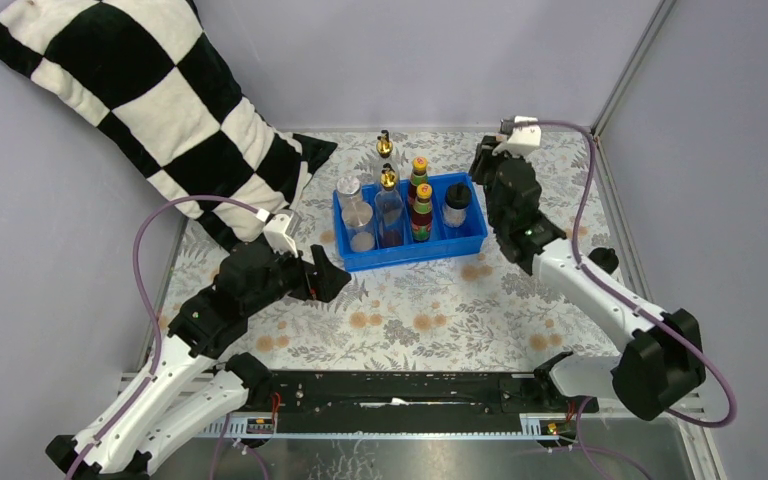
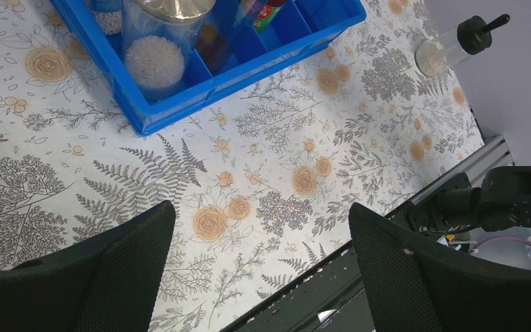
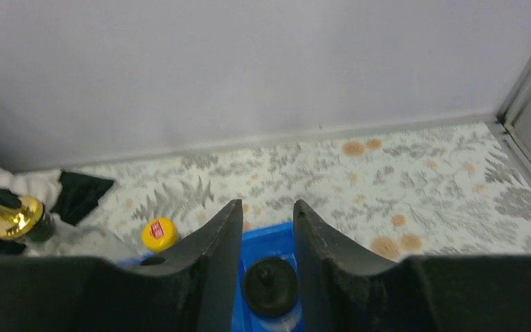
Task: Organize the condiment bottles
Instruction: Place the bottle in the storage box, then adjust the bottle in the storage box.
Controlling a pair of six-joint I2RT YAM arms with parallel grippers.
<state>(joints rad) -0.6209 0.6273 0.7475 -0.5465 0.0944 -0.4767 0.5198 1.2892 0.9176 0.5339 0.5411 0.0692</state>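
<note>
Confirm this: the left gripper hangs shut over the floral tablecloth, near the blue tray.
Not shut: the left gripper hangs open, fingers wide apart, as the left wrist view shows. The rest holds: it is over the floral tablecloth, near the blue tray.

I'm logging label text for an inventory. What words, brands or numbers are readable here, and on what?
No text is readable.
Labels on the orange-capped bottles: too small to read.
Red mark on the yellow cap: blurred.
</note>
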